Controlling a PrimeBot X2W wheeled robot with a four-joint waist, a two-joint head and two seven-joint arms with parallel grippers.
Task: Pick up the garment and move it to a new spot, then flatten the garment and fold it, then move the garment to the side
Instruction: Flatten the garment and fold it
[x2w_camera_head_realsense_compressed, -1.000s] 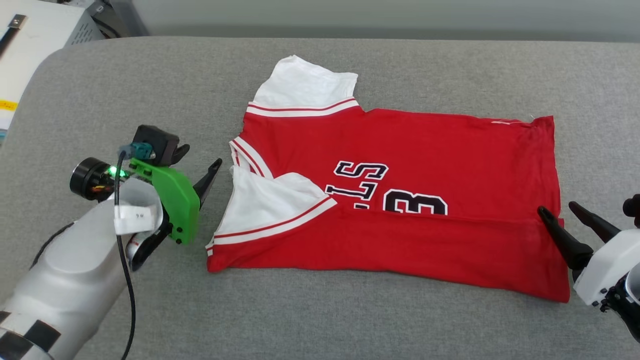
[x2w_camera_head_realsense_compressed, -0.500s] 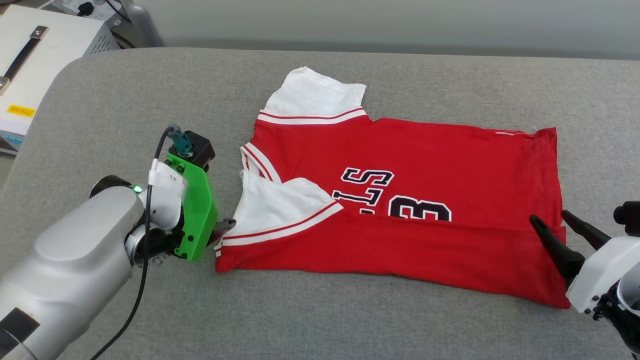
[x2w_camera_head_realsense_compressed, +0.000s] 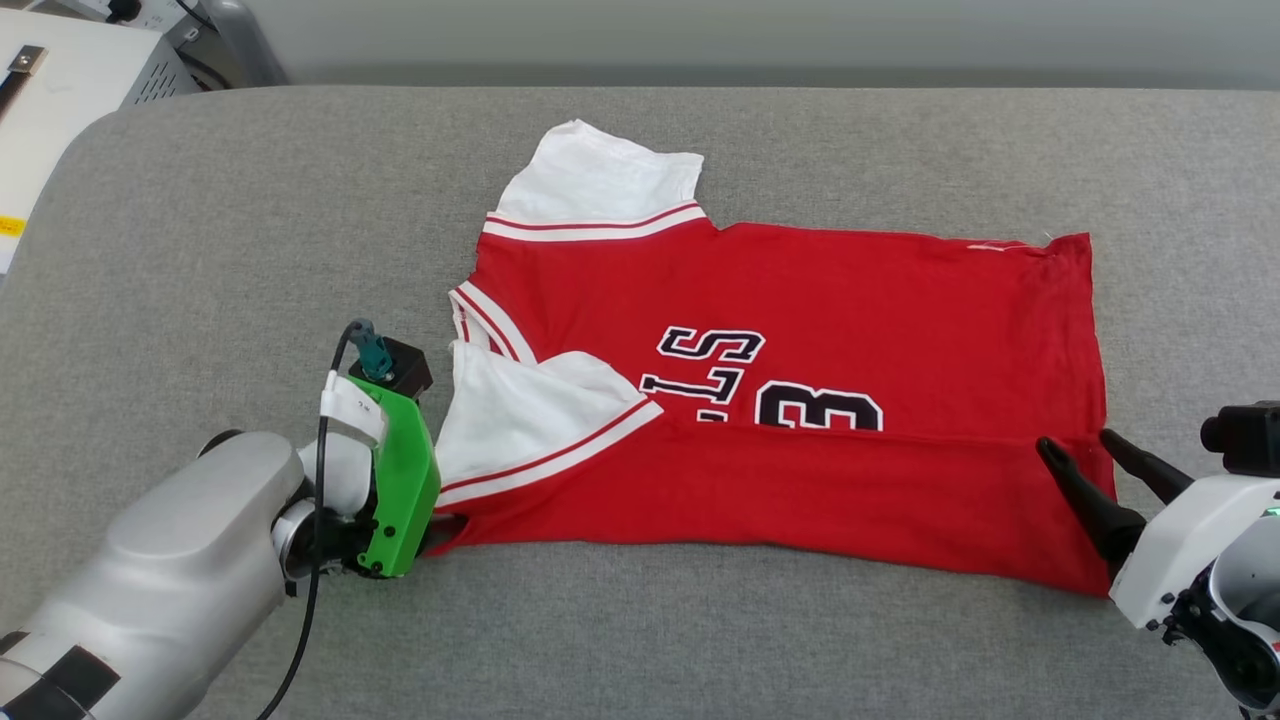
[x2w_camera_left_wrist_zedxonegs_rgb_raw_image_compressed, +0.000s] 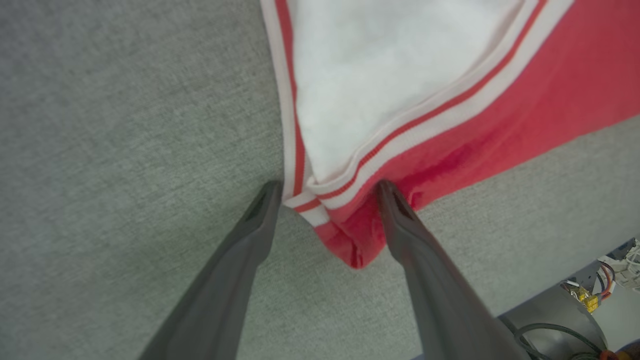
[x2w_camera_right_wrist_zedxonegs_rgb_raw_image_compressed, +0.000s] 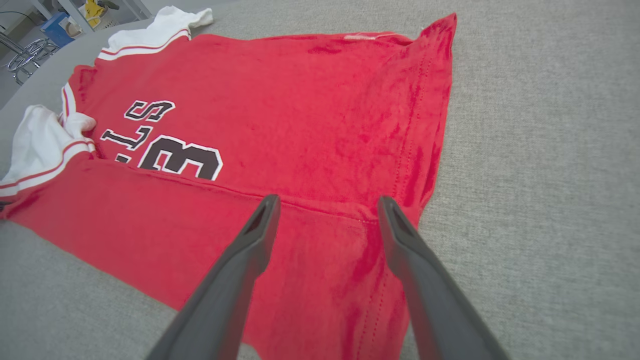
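The garment (x2w_camera_head_realsense_compressed: 800, 300) lies spread on the grey cloth-covered table (x2w_camera_head_realsense_compressed: 230, 210), collar to the left and hem to the right. Its near long side is folded over the lower part of the black letters and number (x2w_camera_head_realsense_compressed: 818, 408). One white sleeve (x2w_camera_head_realsense_compressed: 595, 180) points away, the other (x2w_camera_head_realsense_compressed: 520, 415) lies folded on the front. My left gripper (x2w_camera_left_wrist_zedxonegs_rgb_raw_image_compressed: 328, 187) is open, its fingers straddling the near-left corner of the garment (x2w_camera_left_wrist_zedxonegs_rgb_raw_image_compressed: 350, 245); in the head view its green mount (x2w_camera_head_realsense_compressed: 405, 490) hides most of the fingers. My right gripper (x2w_camera_head_realsense_compressed: 1085, 450) is open over the fold at the hem (x2w_camera_right_wrist_zedxonegs_rgb_raw_image_compressed: 350, 235).
A pale equipment case (x2w_camera_head_realsense_compressed: 60, 70) stands beyond the table's far-left corner. The left wrist view shows the table's near edge with cables (x2w_camera_left_wrist_zedxonegs_rgb_raw_image_compressed: 585, 295) below it. Bare grey surface lies all around the garment.
My left arm has swung in and down to the garment's near-left corner, fingers now straddling it. The right gripper has kept its place at the hem. The head camera has shifted slightly.
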